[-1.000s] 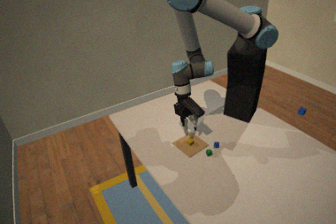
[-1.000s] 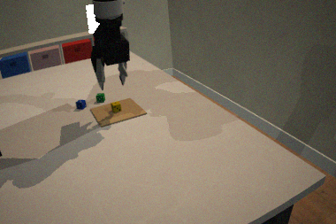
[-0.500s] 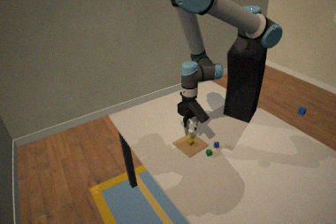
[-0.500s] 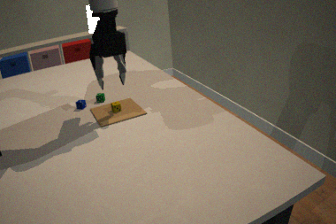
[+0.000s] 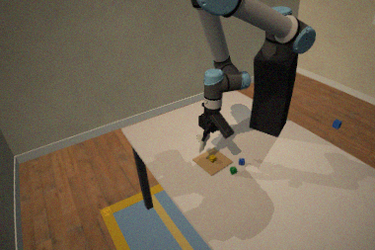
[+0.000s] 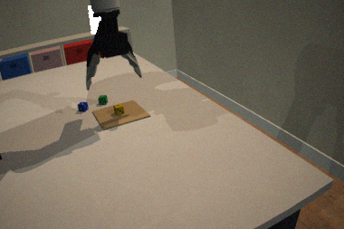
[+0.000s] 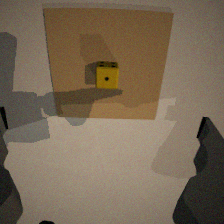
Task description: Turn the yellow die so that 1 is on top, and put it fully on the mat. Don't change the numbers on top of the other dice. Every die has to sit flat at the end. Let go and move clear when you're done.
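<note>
The yellow die sits flat on the tan mat, fully inside its edges. Its upper face shows a single pip in the wrist view; a narrow strip of a side face with several pips shows too. My gripper is wide open and empty, raised above the table and clear of the die. The green die and the blue die rest on the table beside the mat. Their top numbers are too small to read.
The table carries the mat and dice. Blue, pink and red bins stand in a shelf behind it in the exterior view. A small blue block lies on the floor at the right, away from the table.
</note>
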{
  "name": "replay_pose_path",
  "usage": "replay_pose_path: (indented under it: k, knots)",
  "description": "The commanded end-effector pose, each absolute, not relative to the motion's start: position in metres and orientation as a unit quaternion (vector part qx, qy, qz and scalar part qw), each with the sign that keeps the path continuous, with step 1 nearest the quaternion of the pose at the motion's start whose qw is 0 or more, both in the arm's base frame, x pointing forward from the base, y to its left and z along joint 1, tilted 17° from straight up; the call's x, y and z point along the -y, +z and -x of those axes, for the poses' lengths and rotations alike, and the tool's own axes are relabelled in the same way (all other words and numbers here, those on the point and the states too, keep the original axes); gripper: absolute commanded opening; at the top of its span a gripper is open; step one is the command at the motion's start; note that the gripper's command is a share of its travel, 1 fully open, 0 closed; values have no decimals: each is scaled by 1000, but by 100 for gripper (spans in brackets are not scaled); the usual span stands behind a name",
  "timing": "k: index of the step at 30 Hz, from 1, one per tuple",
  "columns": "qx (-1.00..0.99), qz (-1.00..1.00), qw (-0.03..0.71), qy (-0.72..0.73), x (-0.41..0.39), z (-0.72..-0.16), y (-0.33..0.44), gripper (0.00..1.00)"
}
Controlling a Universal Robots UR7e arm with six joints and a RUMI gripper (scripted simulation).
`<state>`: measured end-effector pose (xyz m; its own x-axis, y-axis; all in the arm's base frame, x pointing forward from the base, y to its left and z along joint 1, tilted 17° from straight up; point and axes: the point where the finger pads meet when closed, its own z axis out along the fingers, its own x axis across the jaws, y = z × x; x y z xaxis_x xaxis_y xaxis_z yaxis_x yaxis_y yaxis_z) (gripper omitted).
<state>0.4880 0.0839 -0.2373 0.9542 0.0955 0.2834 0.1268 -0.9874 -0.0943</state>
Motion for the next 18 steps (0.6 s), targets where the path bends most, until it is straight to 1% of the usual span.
replay_pose_path:
  k: [1, 18]
  knots:
    - [56, 987, 55, -141, -84, -488, -237, 100]
    - [56, 987, 55, -141, -82, -484, -220, 100]
